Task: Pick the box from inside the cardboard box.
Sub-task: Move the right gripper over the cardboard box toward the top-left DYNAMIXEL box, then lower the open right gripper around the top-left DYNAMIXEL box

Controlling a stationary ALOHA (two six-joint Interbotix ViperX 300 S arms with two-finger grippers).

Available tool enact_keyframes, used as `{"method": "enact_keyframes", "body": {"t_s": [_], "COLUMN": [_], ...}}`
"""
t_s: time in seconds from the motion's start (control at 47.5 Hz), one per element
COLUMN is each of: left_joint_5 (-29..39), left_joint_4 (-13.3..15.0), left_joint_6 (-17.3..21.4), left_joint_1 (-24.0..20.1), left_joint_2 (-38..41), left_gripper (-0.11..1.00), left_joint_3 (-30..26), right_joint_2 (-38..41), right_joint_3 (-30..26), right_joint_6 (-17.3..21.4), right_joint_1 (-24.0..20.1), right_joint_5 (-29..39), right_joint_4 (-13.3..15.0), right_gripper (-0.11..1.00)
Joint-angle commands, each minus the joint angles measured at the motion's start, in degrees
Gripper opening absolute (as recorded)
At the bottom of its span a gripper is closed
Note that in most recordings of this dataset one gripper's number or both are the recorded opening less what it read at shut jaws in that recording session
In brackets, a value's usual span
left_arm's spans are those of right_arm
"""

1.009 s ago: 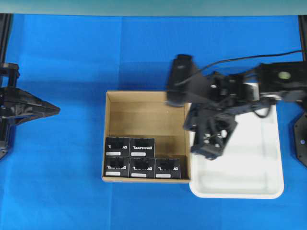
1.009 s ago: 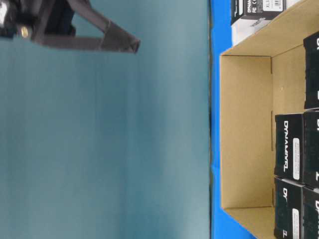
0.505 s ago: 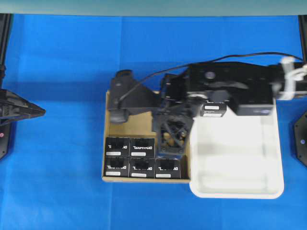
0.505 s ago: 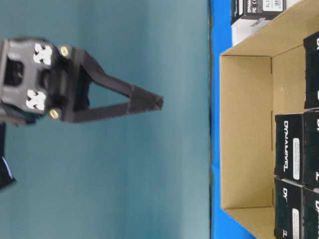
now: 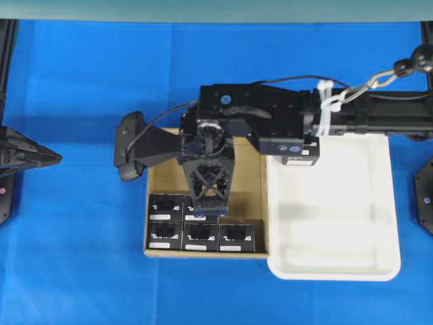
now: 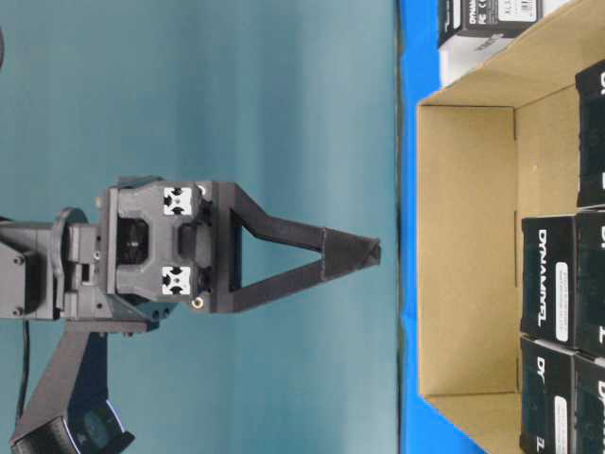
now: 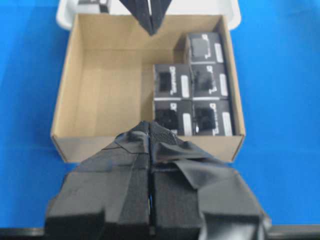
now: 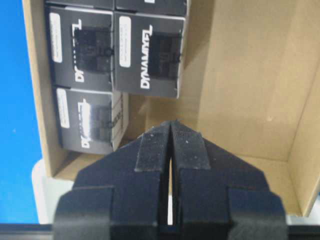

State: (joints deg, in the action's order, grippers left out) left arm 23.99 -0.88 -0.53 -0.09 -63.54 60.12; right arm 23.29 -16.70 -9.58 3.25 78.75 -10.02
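Observation:
The cardboard box (image 5: pixel 249 189) lies mid-table with several black boxes (image 5: pixel 200 237) packed in its near corner. My right gripper (image 5: pixel 207 211) hangs shut and empty above them, over the upper row. In the right wrist view its tips (image 8: pixel 171 123) are pressed together over the bare carton floor, just beside the black boxes (image 8: pixel 147 55). The table-level view shows the same gripper (image 6: pixel 371 251) well above the carton (image 6: pixel 468 246). My left gripper (image 5: pixel 54 158) stays shut and empty at the left edge, and its wrist view looks over its closed tips (image 7: pixel 150 126) into the carton (image 7: pixel 65 100).
A white tray (image 5: pixel 338 223) stands against the carton's right side. One black box (image 5: pixel 298 157) lies at the tray's far left corner, partly under the right arm. Blue cloth covers the table all round.
My right arm has swung left from above the white tray to above the cardboard box, its gripper shut throughout. The left gripper has drawn back slightly to the left.

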Motion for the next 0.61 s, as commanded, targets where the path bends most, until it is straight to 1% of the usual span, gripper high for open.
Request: {"method": "enact_keyframes", "body": {"t_s": [0.0,0.168,0.231,0.294,0.379,0.4,0.463,0.568,0.589], "left_joint_5": [-0.3,-0.3,-0.3,-0.3,-0.3,-0.3,-0.3,-0.3,-0.4], "left_joint_4": [-0.1,-0.2,-0.1,-0.1,-0.1,-0.1,-0.1,-0.1,-0.1], "left_joint_6": [-0.1,-0.1,-0.1,-0.1,-0.2,-0.2,-0.3,-0.7,-0.8], "left_joint_1": [0.0,0.0,0.0,0.0,0.0,0.0,0.0,0.0,0.0], "left_joint_2": [0.4,0.4,0.2,0.1,0.0,0.0,-0.3,-0.6,-0.6], "left_gripper": [-0.07,-0.07,-0.07,-0.07,-0.07,-0.07,-0.07,-0.07,-0.07], "left_joint_3": [-1.7,-1.7,-1.8,-1.8,-1.8,-1.8,-1.9,-1.9,-2.0], "right_joint_2": [0.0,0.0,-0.1,-0.1,0.0,0.0,0.0,0.0,0.0], "right_joint_3": [-0.4,-0.3,-0.3,-0.2,0.2,0.3,0.3,0.4,0.4], "right_joint_6": [-0.2,-0.3,-0.4,-1.3,-2.6,-2.9,-3.0,-3.2,-3.2], "right_joint_1": [-0.1,-0.1,-0.1,-0.1,0.0,0.1,0.3,0.4,0.4], "right_joint_5": [-0.5,-3.3,-4.5,-5.4,-5.8,-5.8,-5.6,-5.9,-5.9], "right_joint_4": [-0.3,-0.5,-1.1,-2.3,-3.8,-4.0,-4.1,-4.1,-4.1], "right_gripper": [0.0,0.01,0.03,0.06,0.14,0.17,0.31,0.63,0.7]}}
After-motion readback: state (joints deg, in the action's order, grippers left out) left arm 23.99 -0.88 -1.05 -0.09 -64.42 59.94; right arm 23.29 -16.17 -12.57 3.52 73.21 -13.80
